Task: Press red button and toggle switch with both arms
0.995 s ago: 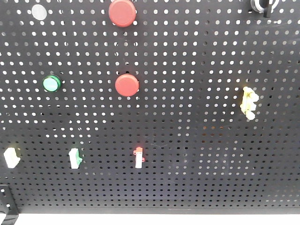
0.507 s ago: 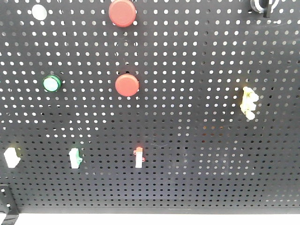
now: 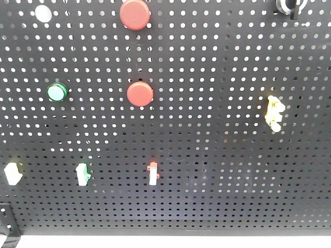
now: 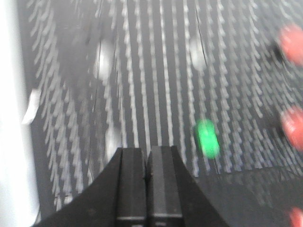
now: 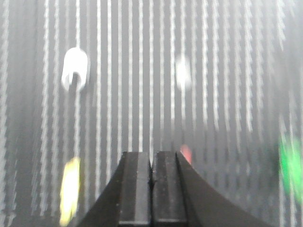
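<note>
A black pegboard (image 3: pixel 222 170) fills the front view. It carries two red buttons, one at the top (image 3: pixel 135 14) and one mid-board (image 3: pixel 140 93). A small red-capped toggle switch (image 3: pixel 152 173) sits low in the centre. Neither arm shows in the front view. In the blurred left wrist view my left gripper (image 4: pixel 147 151) is shut and empty, facing the board, with red buttons (image 4: pixel 293 127) off to its right. In the blurred right wrist view my right gripper (image 5: pixel 152 155) is shut and empty, with a red blur (image 5: pixel 186 153) just beyond its right fingertip.
Also on the board are a green button (image 3: pixel 57 92), a white button (image 3: pixel 43 13), a green toggle (image 3: pixel 82 174), a pale toggle (image 3: pixel 12 173) at the left and a yellow toggle (image 3: pixel 274 112) at the right. A black fitting (image 3: pixel 288 6) sits at the top right.
</note>
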Tool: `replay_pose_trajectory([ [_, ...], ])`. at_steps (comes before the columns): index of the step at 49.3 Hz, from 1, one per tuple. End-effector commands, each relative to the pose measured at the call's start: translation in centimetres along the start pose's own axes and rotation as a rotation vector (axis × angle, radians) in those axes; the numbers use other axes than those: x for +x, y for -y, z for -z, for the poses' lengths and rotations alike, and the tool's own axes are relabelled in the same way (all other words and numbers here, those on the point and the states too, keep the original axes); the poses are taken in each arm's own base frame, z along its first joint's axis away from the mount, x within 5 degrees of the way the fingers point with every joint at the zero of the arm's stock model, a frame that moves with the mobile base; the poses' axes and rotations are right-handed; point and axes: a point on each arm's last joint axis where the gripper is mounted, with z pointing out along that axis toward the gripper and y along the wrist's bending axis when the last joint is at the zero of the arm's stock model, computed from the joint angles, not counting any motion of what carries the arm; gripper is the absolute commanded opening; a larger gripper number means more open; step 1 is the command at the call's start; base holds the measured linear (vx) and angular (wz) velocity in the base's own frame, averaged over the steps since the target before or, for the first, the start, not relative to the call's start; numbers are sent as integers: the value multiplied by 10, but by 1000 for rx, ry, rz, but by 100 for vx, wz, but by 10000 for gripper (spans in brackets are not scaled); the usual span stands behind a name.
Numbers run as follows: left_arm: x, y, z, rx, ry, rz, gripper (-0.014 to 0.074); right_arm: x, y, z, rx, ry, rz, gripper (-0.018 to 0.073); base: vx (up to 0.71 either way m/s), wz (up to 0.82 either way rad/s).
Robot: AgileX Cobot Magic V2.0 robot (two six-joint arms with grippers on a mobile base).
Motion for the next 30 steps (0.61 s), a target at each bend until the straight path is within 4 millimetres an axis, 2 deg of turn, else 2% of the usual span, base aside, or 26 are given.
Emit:
replay_pose_trajectory([
  [1,-26,-1,-28,6,-8,2,1,-24,1,-27,3,44,-12,-3,0,0],
  [8,-40,-2,-44,18,-49,27,1,-26,1,-49,-3,19,-58,-3,0,0],
  [16,-42,5,-55,78,-52,62,1,-20,0,-57,-14,-15,-132,-3,0,0],
  [24,-30,42,-77,323,-73,18,1,-18,-1,-57,-19,-35,-149,-3,0,0],
  [30,-29,72,-95,485,-64,6,1,-17,-1,-57,-20,-43,-148,-3,0,0],
])
